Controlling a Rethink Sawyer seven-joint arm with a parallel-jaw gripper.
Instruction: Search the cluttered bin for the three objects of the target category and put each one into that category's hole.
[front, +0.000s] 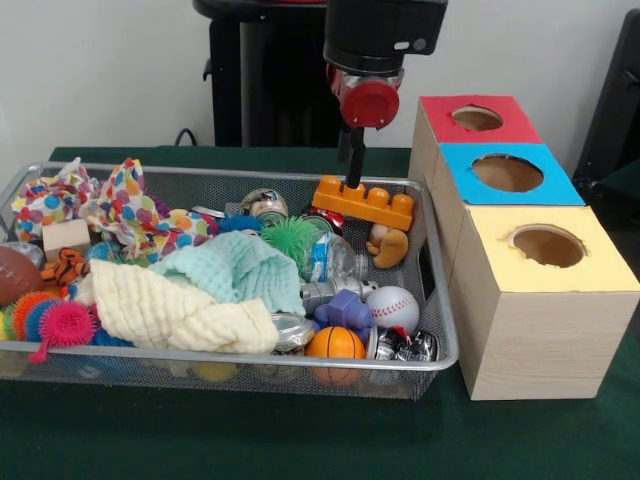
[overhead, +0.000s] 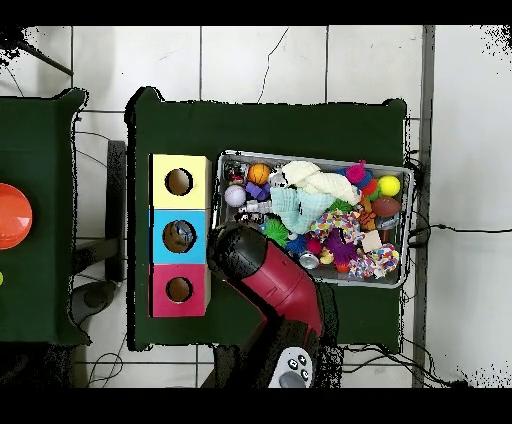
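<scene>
My gripper (front: 353, 182) hangs over the back right corner of the wire mesh bin (front: 445, 330), its dark fingers closed on the studded top of an orange toy block (front: 365, 204). The block sits level, at about the height of the bin's far rim. Right of the bin stand three wooden boxes with round holes: red-topped (front: 475, 120), blue-topped (front: 508, 172) and yellow-topped (front: 548, 245). In the overhead view the red arm (overhead: 280, 285) covers the gripper and the block; the boxes (overhead: 179, 236) lie left of the bin (overhead: 405, 280).
The bin holds a teal cloth (front: 240, 268), a cream cloth (front: 170, 310), a polka-dot cloth (front: 125, 205), a green spiky ball (front: 291, 237), a basketball (front: 335, 343), a baseball (front: 393, 308), a small bear (front: 390, 245), a bottle (front: 335, 258) and a football (front: 15, 275).
</scene>
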